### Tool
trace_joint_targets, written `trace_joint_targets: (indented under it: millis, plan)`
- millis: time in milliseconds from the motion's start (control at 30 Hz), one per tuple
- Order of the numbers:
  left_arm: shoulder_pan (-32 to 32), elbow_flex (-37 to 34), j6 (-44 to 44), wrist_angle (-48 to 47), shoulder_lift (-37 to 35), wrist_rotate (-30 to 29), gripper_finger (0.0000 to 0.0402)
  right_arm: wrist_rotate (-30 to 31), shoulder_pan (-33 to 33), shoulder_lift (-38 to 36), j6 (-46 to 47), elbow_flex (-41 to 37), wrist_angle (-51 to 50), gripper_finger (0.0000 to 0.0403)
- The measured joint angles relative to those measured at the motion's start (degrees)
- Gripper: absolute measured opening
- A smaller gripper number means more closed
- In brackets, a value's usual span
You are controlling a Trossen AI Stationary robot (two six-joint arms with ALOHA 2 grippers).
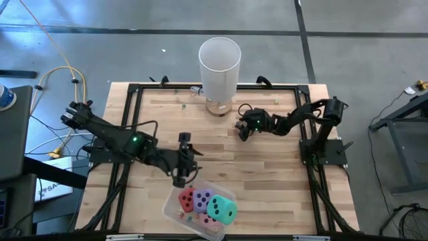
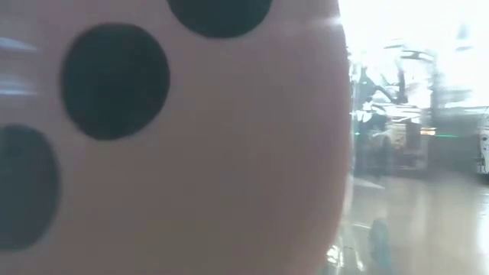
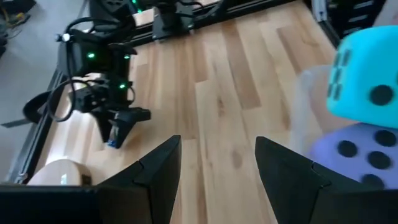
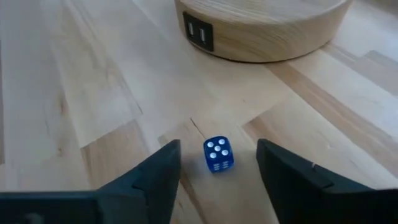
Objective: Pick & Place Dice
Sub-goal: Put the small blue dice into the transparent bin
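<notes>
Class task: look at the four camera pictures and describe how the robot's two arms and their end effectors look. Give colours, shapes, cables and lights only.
Both arms are dark, nearly black, built of slim jointed segments. The left arm shows a small green light; the right arm has black cable looped along it. Each end effector carries two dark, flat, wedge-shaped fingers, seen on the left end effector and the right end effector.

The left gripper (image 1: 181, 175) hangs high with fingers parted. The right gripper (image 1: 243, 131) reaches inward, fingers (image 4: 152, 177) apart.

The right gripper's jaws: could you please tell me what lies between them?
A small blue die with white pips sits on the table between the open jaws of the right gripper, untouched, in the right wrist view.
</notes>
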Motion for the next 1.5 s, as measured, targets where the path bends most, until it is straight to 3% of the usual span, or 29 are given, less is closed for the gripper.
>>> trace_joint_targets:
  millis: [167,367,567,733,933,1000,1100,1233,1367,1500]
  plan:
    - [2.55,0.0,-0.19,0.0,0.19,0.73,0.0197,0.44,-0.07,0.04,-2.84,-0.01,-0.33,0.0133]
    - [3.02,0.0,-1.67,-0.23,0.25,5.52,0.0197,0.58,-0.04,0.07,-6.03,-0.04,-0.47,0.0033]
    - [3.01,0.0,-0.13,-0.26,0.26,5.36,0.0197,2.3,0.75,-0.16,-6.91,-0.04,-0.67,0.0032]
    - [4.25,0.0,0.93,-1.42,0.26,1.91,0.0197,2.15,5.91,-5.83,-7.06,-0.38,-2.33,0.0032]
    - [6.62,0.0,0.21,-4.76,0.26,0.94,0.0197,17.25,20.77,-17.36,-15.64,-0.32,-0.16,0.0032]
    - [7.27,0.0,0.42,-4.66,0.26,0.93,0.0197,18.68,25.11,-21.93,-19.93,-0.3,1.32,0.0032]
    - [8.02,0.0,0.56,-4.59,0.26,0.93,0.0197,14.53,29.37,-28.33,-23.67,0.35,1.9,0.0032]
    - [8.38,0.0,0.88,-3.88,0.26,0.9,0.0197,2.69,33.17,-32.19,-25.69,2.26,1.1,0.0032]
    - [7.81,0.0,1.37,-2.4,0.26,0.86,0.0197,-1.9,37.02,-30.23,-29.65,7.67,-2.35,0.0032]
    - [7.11,0.0,2.64,-1.51,0.26,0.9,0.0197,-4.74,38.87,-25.45,-34.6,18.1,-18.53,0.0032]
